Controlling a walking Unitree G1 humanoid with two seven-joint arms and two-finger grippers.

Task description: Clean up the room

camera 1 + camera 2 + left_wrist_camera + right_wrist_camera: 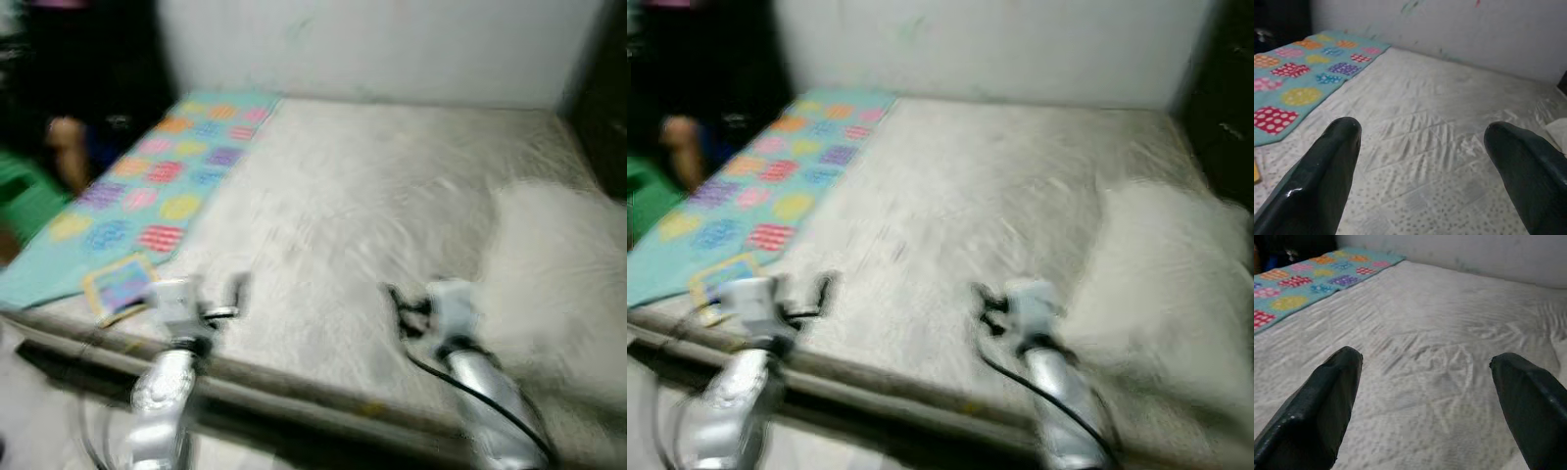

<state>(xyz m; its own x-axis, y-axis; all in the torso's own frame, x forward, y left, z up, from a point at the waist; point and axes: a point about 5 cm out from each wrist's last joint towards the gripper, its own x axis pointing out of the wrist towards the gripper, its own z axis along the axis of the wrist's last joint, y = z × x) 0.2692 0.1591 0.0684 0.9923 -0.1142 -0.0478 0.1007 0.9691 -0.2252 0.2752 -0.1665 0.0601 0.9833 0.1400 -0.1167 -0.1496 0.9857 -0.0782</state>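
Observation:
A bed with a pale quilted mattress (353, 215) lies before me, blurred in both eye views. A turquoise blanket (147, 186) with coloured dotted patches lies along its left side. A white pillow lies at the right. A small flat item with a yellow border (120, 286) lies at the near left corner. My left gripper (1422, 147) hovers open over the near left part of the mattress with nothing between its fingers. My right gripper (1425, 377) hovers open over the near middle, also holding nothing.
A white wall (392, 44) stands behind the bed. The mattress's grey border runs along the near edge below my arms. Something green (24, 196) and dark clutter sit beyond the bed's left side. Dark furniture (602, 108) stands at the right.

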